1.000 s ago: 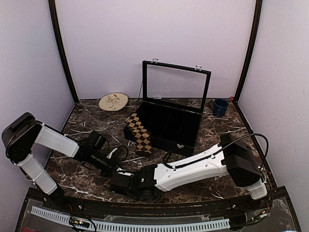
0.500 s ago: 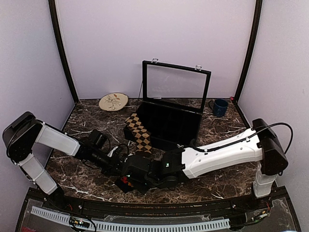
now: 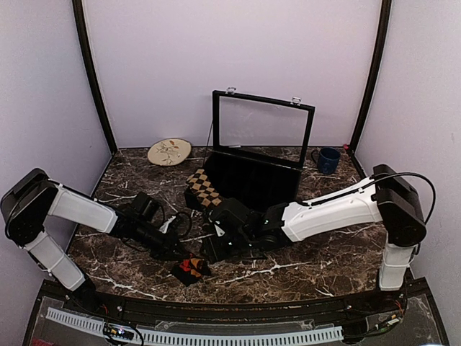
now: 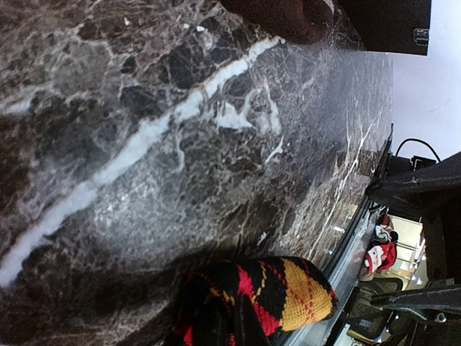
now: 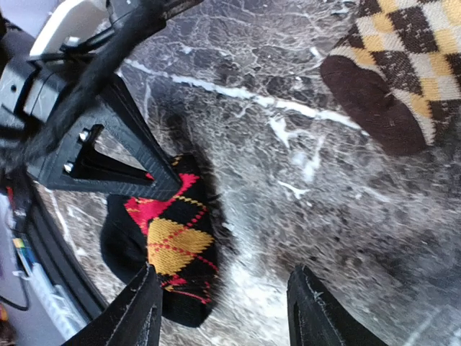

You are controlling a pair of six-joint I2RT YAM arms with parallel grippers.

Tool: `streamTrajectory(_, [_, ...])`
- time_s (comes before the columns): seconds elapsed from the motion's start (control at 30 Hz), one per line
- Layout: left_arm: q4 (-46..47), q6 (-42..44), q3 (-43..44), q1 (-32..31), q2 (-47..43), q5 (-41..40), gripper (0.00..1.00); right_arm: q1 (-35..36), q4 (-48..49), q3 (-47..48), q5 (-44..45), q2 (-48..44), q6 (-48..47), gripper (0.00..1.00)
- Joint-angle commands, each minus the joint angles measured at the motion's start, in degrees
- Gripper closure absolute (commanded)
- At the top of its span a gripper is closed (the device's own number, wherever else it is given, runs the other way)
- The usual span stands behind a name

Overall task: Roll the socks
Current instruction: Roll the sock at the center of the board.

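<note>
0 of 2 done: the red, orange and black argyle sock (image 3: 191,268) sits partly rolled near the dark marble table's (image 3: 324,267) front edge, the left gripper (image 5: 162,176) pressed together at its rim. right gripper (image 5: 223,274) spread, empty. the tan-brown and black argyle sock (image 3: 204,189) lies unrolled.

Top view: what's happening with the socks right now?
The left gripper is shut, seemingly pinching the edge of the red sock. That sock sits bunched into a small bundle near the front edge of the table. The right gripper hangs open just above the table between the two socks, holding nothing. The tan sock lies draped over the black case's front left edge, untouched. One sock looks only partly rolled; the other is not yet started.
</note>
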Motion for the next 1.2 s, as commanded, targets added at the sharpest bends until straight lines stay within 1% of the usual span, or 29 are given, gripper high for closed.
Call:
streamTrajectory(0.0, [-5.73, 2.15, -1.17, -0.25, -0.57, -8.90, 1.00, -1.72, 11.28, -3.09, -9.73, 1.33, 6.72, 0.44])
streamTrajectory(0.27, [-4.14, 2.17, -1.83, -1.47, -1.29, -9.73, 1.00, -2.01, 15.04, -4.89, -15.01, 3.40, 10.93, 0.44])
streamTrajectory(0.4, [-3.79, 2.73, -1.79, -1.53, -1.22, -9.91, 1.00, -2.07, 18.69, -7.09, -15.53, 4.67, 13.95, 0.45])
streamTrajectory(0.57, [-3.53, 3.43, -1.85, -1.51, -1.60, -10.00, 1.00, -2.33, 21.73, -7.09, -16.97, 6.51, 16.97, 0.46])
streamTrajectory(0.63, [-3.53, 3.70, -1.70, -3.13, -1.89, -10.07, 1.00, -2.31, 23.00, -7.37, -17.08, 6.94, 18.02, 0.46])
streamTrajectory(0.83, [-3.56, 4.04, -1.95, -3.35, -2.09, -10.09, 1.00, -3.04, 28.71, -9.71, -17.88, 7.04, 22.68, 0.47])
streamTrajectory(1.0, [-3.57, 4.31, -1.89, -3.35, -2.44, -10.32, 1.00, -3.22, 30.15, -10.20, -18.86, 7.77, 25.23, 0.51])
streamTrajectory(1.17, [-3.62, 4.35, -1.87, -3.35, -2.92, -10.43, 1.00, -3.22, 33.41, -11.27, -20.22, 8.99, 28.08, 0.59])
